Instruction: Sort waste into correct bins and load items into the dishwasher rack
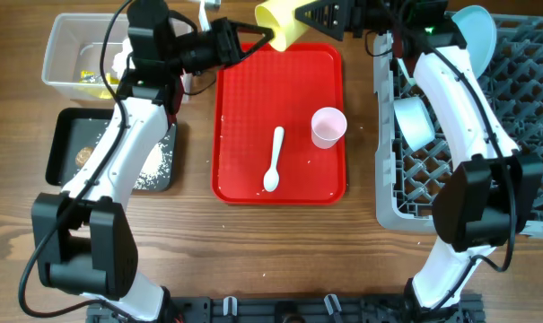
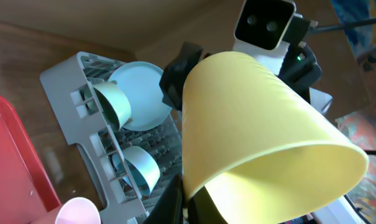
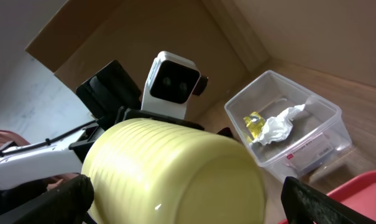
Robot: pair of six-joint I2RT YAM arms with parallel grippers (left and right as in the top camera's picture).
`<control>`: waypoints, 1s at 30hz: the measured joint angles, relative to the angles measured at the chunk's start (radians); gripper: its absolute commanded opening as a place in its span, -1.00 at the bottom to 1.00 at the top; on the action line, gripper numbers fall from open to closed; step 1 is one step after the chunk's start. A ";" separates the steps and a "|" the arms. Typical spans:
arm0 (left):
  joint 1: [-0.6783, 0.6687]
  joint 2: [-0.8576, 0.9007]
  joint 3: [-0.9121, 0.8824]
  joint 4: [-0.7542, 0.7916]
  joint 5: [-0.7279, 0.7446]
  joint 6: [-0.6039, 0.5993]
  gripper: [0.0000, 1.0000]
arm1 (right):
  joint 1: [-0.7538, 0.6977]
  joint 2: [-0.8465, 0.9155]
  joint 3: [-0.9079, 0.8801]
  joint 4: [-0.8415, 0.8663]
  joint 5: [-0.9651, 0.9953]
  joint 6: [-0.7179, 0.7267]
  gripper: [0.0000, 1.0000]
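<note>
My left gripper [image 1: 264, 38] is shut on the rim of the yellow cup [image 1: 280, 22] and holds it in the air over the back edge of the red tray; the left wrist view shows the jaws [image 2: 188, 200] pinching the cup's wall [image 2: 250, 124]. My right gripper [image 1: 309, 14] is open, its fingers on either side of the cup's base [image 3: 175, 168], and I cannot tell if they touch it. The pink cup [image 1: 328, 126] and white spoon [image 1: 274, 161] lie on the red tray. The grey rack [image 1: 522, 117] holds the blue plate [image 1: 476, 31] and two blue bowls [image 2: 113, 102] [image 2: 141, 168].
The red tray [image 1: 244, 108] lies mid-table. The clear tub [image 1: 60, 54] at back left holds a yellow wrapper [image 3: 256, 121] and white tissue [image 3: 278, 127]. The black tray [image 1: 65, 135] in front of it holds a brown lump [image 1: 83, 154] and rice [image 1: 154, 161].
</note>
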 measured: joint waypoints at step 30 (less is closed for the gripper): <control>0.030 0.000 0.000 -0.106 0.100 0.093 -0.40 | 0.053 0.001 0.001 -0.129 -0.117 -0.114 -0.03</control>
